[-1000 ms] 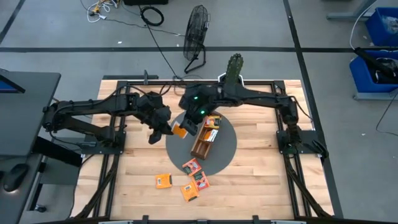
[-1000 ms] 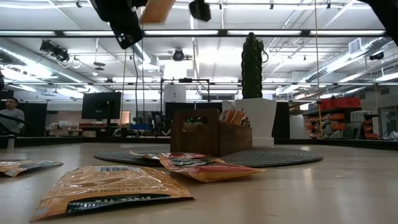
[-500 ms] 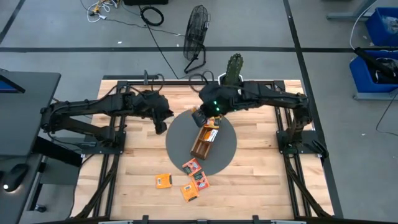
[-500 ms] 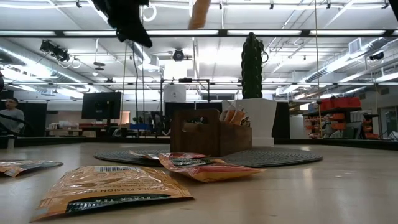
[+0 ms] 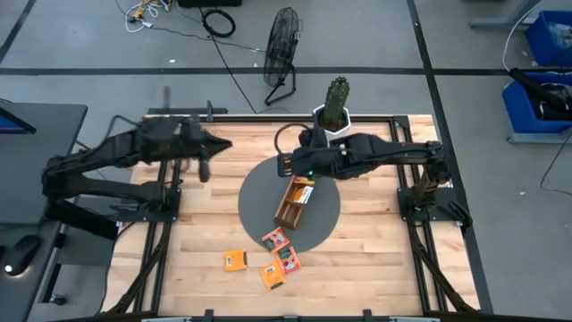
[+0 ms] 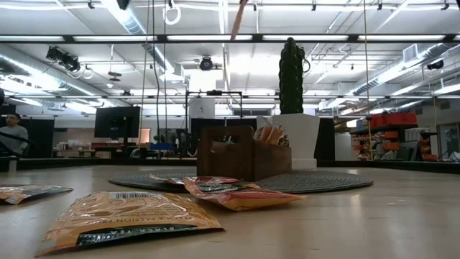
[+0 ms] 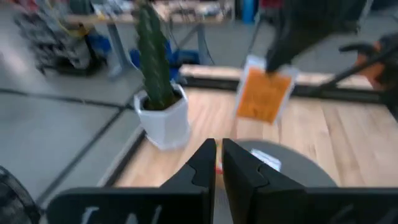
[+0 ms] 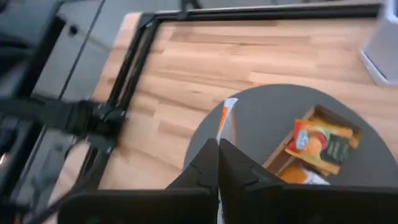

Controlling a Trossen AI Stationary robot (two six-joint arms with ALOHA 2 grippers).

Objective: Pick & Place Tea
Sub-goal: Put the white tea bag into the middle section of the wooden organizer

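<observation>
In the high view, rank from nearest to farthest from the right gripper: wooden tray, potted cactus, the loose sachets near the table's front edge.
From the right gripper:
1. Wooden tray, just below it on the grey mat.
2. Potted cactus, at the table's back edge.
3. Loose sachets, by the front edge.

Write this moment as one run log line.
right gripper: shut on sachet, above tray | left gripper: shut, empty, left of mat

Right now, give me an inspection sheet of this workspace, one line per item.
Surface: wooden table with a round grey mat.
Job's things: one tea sachet in the right gripper; four loose sachets near the front; others in the wooden tray.
Clutter: potted cactus.
Grippers: right gripper shut on a sachet above the mat; left gripper empty, at the table's left.
Cables: black cable on the floor.
Surroundings: floor fan, blue bins.
</observation>
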